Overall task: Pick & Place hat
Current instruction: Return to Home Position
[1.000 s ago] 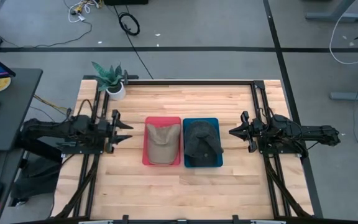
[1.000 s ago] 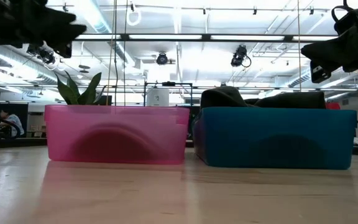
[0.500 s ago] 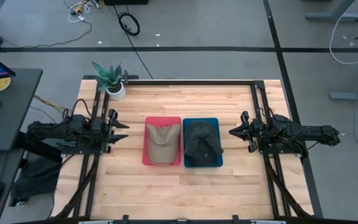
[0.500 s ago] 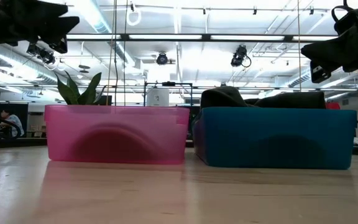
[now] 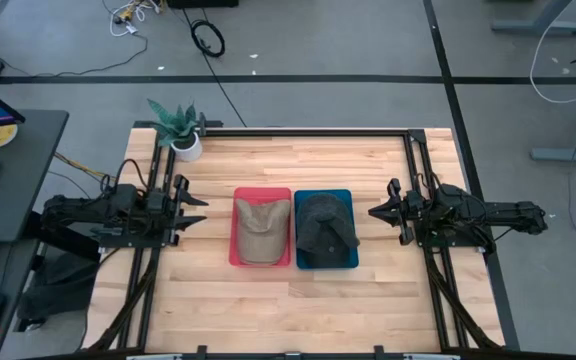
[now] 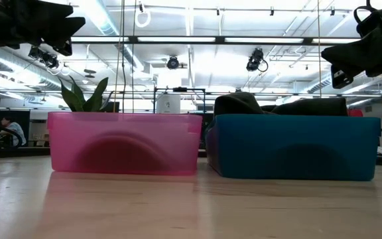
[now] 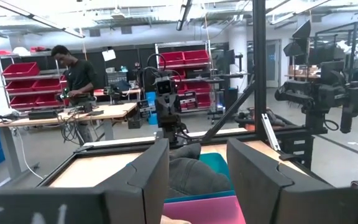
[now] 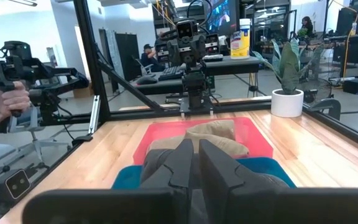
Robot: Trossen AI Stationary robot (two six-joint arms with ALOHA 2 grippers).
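Observation:
A tan hat (image 5: 261,228) lies in a pink bin (image 5: 235,195). A dark hat (image 5: 325,228) lies in a blue bin (image 5: 352,197) right beside it, its crown rising above the rim (image 6: 244,103). Both bins stand at the middle of the wooden table. My left gripper (image 5: 196,210) hovers level to the left of the pink bin, fingers open (image 7: 197,180), touching nothing. My right gripper (image 5: 376,211) hovers level to the right of the blue bin with its fingers shut (image 8: 196,163), also touching nothing. Both hang well above the table in the low view.
A potted plant (image 5: 178,130) stands at the table's far left corner. Black frame rails run along the left and right sides (image 5: 416,170). Bare wood lies before and behind the bins. A person (image 7: 79,78) stands in the room, and a hand (image 8: 5,102) grips a handle off the table.
My left gripper has drawn back a little toward the table's left edge, away from the pink bin. The hats, the bins and the right arm have stayed where they were.

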